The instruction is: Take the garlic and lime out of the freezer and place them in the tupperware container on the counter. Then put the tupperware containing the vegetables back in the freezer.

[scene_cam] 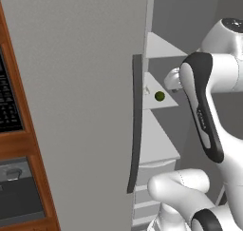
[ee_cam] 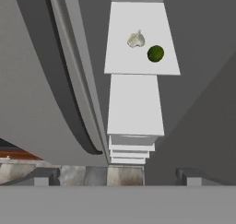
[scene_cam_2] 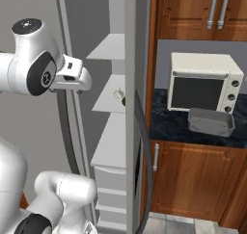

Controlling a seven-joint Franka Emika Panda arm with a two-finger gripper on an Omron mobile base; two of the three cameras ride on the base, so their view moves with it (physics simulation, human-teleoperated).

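Currently I see the freezer [ee_cam: 138, 108] open, garlic [ee_cam: 135, 39] and lime [ee_cam: 156, 53] just beside each other on one pale shelf. My gripper [ee_cam: 117, 176] is released (jaws wide, empty). The tupperware container [scene_cam_2: 211, 122] sits on the counter [scene_cam_2: 169, 127].

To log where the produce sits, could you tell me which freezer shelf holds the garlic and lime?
The second shelf from the top: the garlic and the lime rest side by side on it, while the shelves above and below look bare.
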